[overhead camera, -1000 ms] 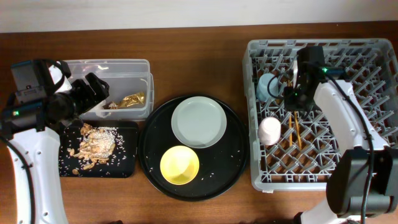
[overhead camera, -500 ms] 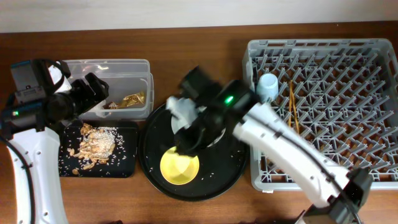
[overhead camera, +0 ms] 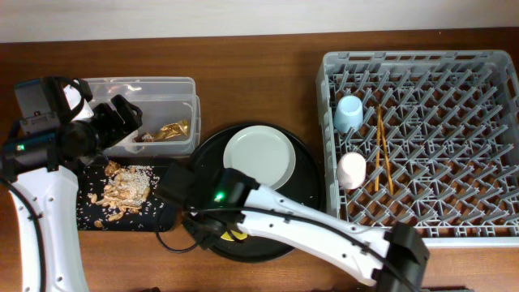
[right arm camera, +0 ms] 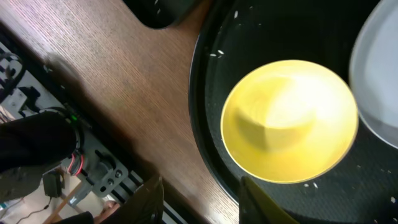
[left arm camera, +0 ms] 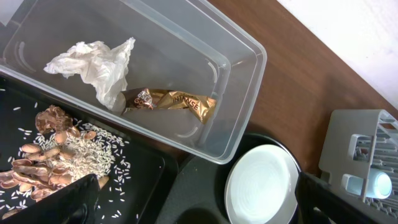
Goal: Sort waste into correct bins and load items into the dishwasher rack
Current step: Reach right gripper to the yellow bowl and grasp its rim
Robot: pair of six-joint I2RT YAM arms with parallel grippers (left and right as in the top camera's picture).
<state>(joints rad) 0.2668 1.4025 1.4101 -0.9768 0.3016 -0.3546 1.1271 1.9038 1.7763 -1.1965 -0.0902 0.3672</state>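
Above the right gripper (right arm camera: 200, 194) in its wrist view, up and to the right of its fingers, the yellow bowl (right arm camera: 289, 121) sits upright on the round tray (right arm camera: 198, 118); those fingers are spread and empty, and this arm is much the nearer. Between fingers and bowl runs the tray's raised rim, and the plate (right arm camera: 382, 74) crowds the bowl's right side, just beside it. Far right of the overhead view lies the rack (overhead camera: 405, 57), while the left gripper (left arm camera: 196, 190), also released, hovers over the tub (left arm camera: 249, 99) at upper left.

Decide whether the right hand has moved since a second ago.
Yes. The right hand has left the dishwasher rack and swung left, now above the yellow bowl.
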